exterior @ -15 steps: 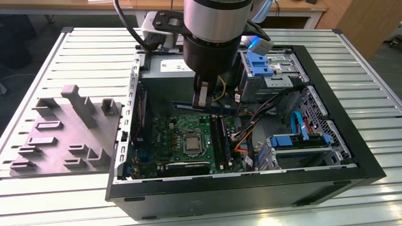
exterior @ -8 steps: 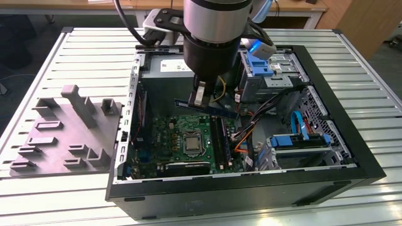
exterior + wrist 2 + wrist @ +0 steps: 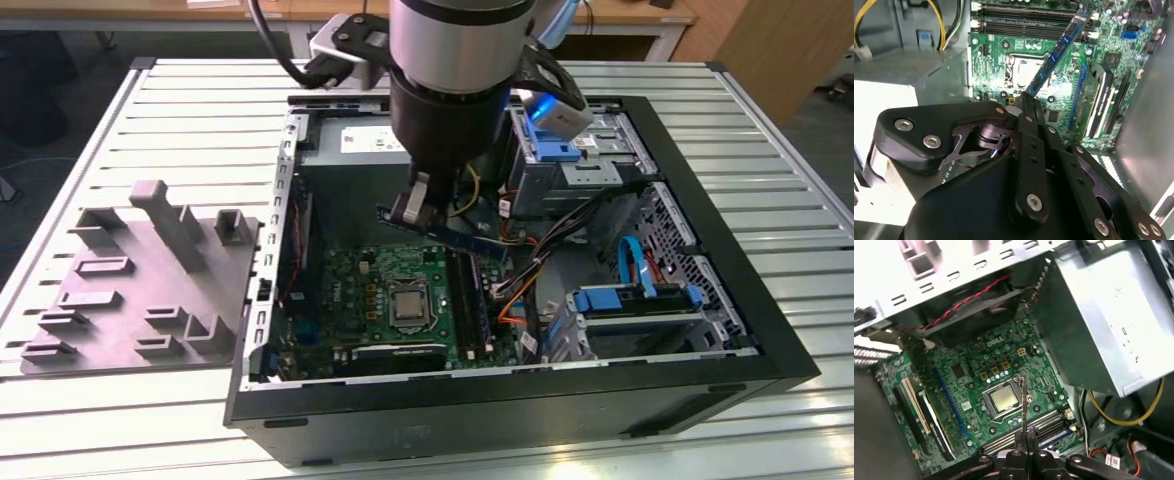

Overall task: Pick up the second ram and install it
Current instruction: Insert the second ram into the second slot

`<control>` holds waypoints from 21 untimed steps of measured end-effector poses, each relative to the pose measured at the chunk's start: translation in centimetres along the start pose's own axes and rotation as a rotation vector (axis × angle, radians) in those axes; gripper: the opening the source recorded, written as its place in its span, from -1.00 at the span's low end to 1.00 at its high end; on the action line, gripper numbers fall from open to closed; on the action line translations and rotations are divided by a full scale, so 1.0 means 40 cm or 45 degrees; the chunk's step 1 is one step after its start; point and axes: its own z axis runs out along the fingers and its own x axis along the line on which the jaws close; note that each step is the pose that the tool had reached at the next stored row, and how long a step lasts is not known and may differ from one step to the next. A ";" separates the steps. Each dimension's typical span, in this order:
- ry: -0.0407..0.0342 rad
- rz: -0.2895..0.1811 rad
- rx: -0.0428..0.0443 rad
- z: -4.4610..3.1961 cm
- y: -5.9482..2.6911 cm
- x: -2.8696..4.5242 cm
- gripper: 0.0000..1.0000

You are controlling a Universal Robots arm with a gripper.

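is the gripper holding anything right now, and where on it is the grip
Yes: the gripper holds the ram, pinched at one end, and the rest sticks out free above the motherboard.

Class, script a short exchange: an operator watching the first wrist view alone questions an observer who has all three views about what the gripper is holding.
Operator: What is the thin edge rising from the gripper by the processor?
Observer: In the second wrist view, a blue RAM stick with black chips, gripped at one end.
Operator: Is it seated?
Observer: No; in the exterior view it hangs tilted above the motherboard.
Operator: Anything beside the case?
Observer: A grey holder tray at the exterior view's left.
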 end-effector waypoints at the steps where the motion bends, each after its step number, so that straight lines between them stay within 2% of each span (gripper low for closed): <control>1: -0.0010 0.023 0.002 0.000 0.000 0.000 -0.76; 21: -0.0234 0.484 0.039 0.007 0.000 0.001 -0.76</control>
